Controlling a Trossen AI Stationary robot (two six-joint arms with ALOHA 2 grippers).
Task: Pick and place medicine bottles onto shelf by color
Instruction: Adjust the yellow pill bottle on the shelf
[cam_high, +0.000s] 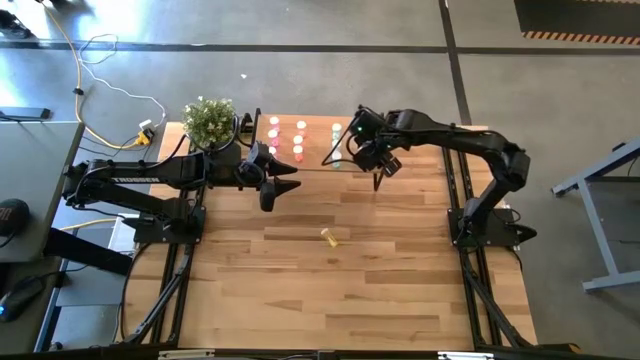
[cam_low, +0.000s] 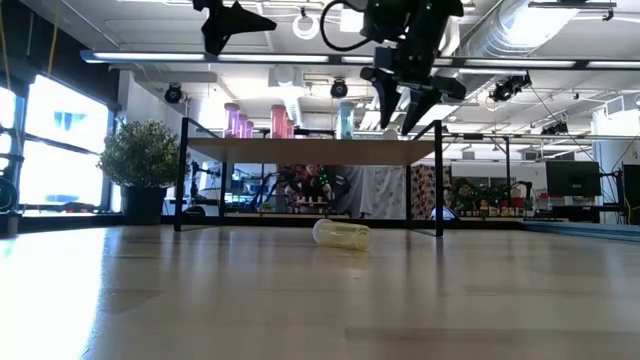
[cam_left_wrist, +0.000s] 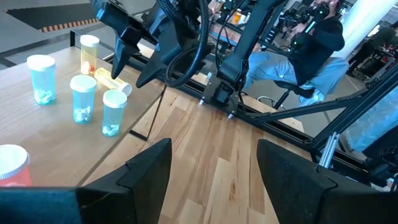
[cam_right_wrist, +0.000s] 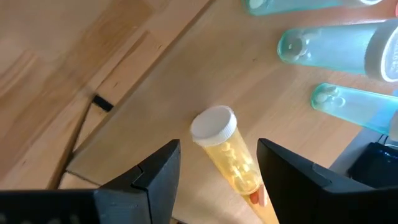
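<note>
- Right pincer (cam_high: 378, 180) hangs over the right end of the shelf (cam_high: 318, 160), its two fingers spread and gripping nothing; its wrist view looks straight down on a yellow bottle (cam_right_wrist: 229, 151) lying on its side on the shelf board, white cap toward the near edge, between the fingers in the picture but not touched.
- Left pincer (cam_high: 290, 186) hovers just off the shelf's near left edge, released as well and carrying nothing.
- Shelf stock as the wrist views show it: three pale blue-green bottles (cam_left_wrist: 78, 98) stand upright in a cluster, one yellow bottle (cam_left_wrist: 89, 53) stands beyond them, and the toppled yellow one lies beside that. A red-orange bottle (cam_left_wrist: 12, 165) stands close to the left wrist camera. Pink bottles (cam_high: 274, 133) sit toward the shelf's left end in the high view.
- One more yellowish bottle (cam_high: 329, 237) lies on its side on the bench, well apart from the shelf and nearer the front.
- Step in hand, as a judgement: the right arm seems poised over the fallen yellow bottle on the shelf, either just after letting it go or about to right it.
- Next move likely calls for the right pincer gripping the fallen yellow bottle on the shelf: lowering spread fingers across its rolling body, clenching gently, and setting it with the yellows.
</note>
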